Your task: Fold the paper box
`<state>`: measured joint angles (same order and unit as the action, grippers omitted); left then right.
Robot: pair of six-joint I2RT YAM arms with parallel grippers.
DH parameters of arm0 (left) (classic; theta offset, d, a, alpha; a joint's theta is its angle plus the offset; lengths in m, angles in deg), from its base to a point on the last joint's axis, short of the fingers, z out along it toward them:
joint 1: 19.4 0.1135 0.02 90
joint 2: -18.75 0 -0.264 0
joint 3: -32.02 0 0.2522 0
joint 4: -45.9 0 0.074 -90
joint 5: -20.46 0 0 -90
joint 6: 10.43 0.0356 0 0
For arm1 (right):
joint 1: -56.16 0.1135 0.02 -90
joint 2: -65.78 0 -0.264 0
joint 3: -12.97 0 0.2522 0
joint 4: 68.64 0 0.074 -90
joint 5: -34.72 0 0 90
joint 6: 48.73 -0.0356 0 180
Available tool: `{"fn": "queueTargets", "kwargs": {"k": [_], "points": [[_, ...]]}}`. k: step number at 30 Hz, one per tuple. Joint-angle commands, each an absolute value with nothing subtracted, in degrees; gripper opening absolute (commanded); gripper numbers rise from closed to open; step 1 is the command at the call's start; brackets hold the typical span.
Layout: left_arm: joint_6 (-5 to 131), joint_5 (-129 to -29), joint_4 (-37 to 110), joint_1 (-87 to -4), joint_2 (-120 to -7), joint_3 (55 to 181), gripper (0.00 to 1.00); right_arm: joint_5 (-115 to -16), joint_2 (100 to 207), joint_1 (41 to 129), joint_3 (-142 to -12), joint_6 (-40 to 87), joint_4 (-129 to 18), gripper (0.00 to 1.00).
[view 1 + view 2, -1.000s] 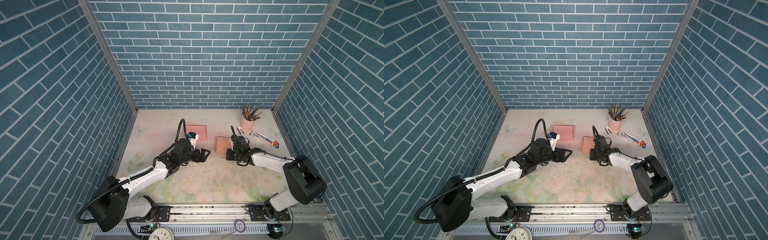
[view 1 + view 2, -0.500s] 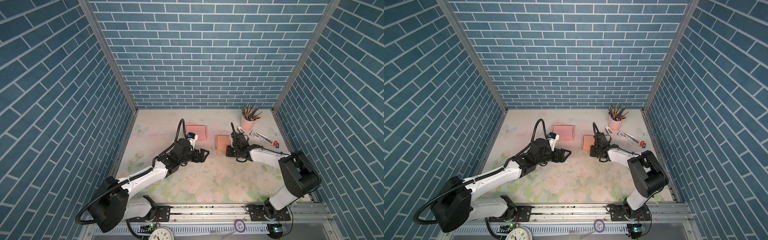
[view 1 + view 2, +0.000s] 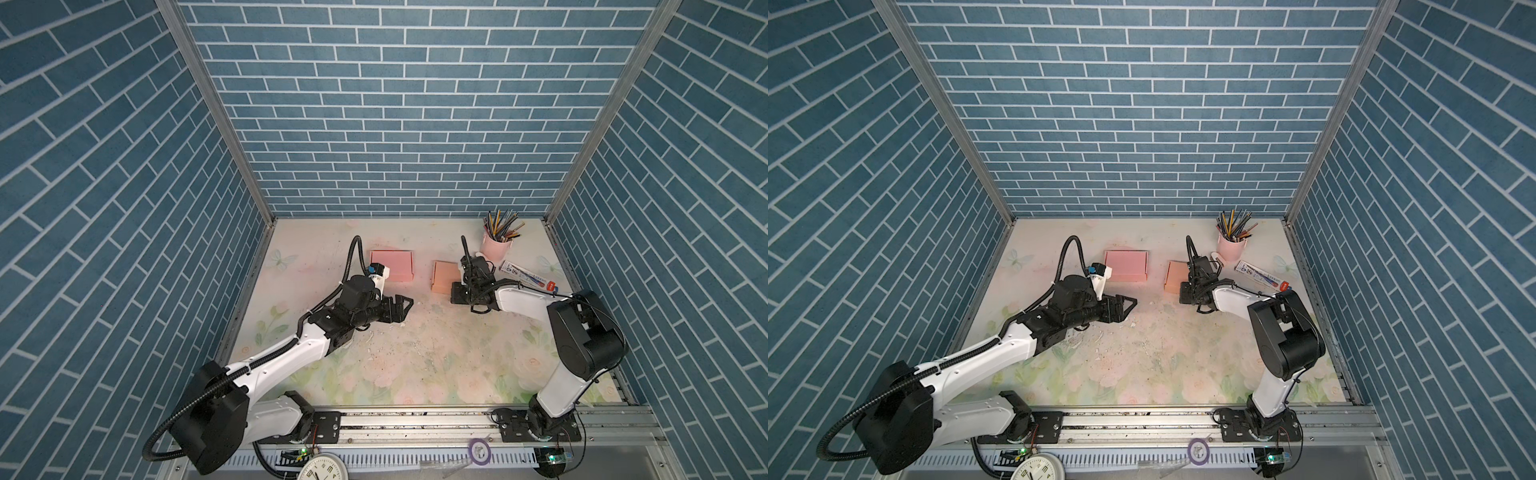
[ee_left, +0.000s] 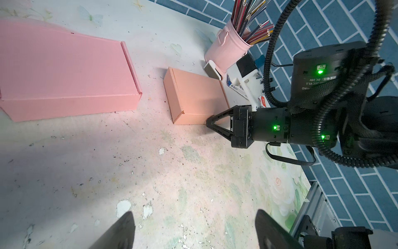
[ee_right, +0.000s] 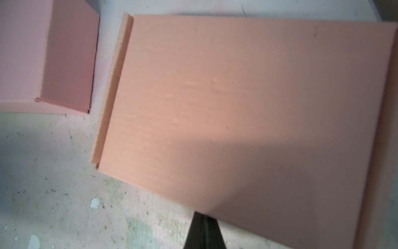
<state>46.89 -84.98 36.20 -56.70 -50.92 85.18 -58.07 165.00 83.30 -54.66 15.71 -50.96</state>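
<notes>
Here the right gripper [image 4: 212,124] is clenched shut on nothing, its tip at the lower right corner of the paper box [image 3: 444,276], a small peach carton folded closed, flat, right of centre in both top views. Its arm reaches in low from lower right. The left gripper [image 3: 405,309], spread wide, hovers left of centre. A pink box [image 3: 392,266] lies just above it, a pencil cup [image 3: 494,249] upper right
</notes>
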Motion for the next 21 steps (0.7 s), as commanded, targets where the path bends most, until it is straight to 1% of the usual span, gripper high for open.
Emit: {"fn": "queueTargets", "kwargs": {"k": [1, 11, 21], "points": [[47.5, -84.7, 35.5, -56.1, -50.2, 86.0, 0.88, -57.5, 166.3, 82.4, -56.3, 18.2, -49.7, 0.0], [47.4, -85.2, 36.2, -55.9, -51.4, 86.8, 0.88, -57.7, 168.6, 80.1, -58.3, 19.8, -49.3, 0.0], [47.1, -85.5, 36.5, -55.7, -52.8, 87.1, 0.88, -58.9, 171.7, 80.1, -61.5, 20.3, -49.7, 0.0]]}}
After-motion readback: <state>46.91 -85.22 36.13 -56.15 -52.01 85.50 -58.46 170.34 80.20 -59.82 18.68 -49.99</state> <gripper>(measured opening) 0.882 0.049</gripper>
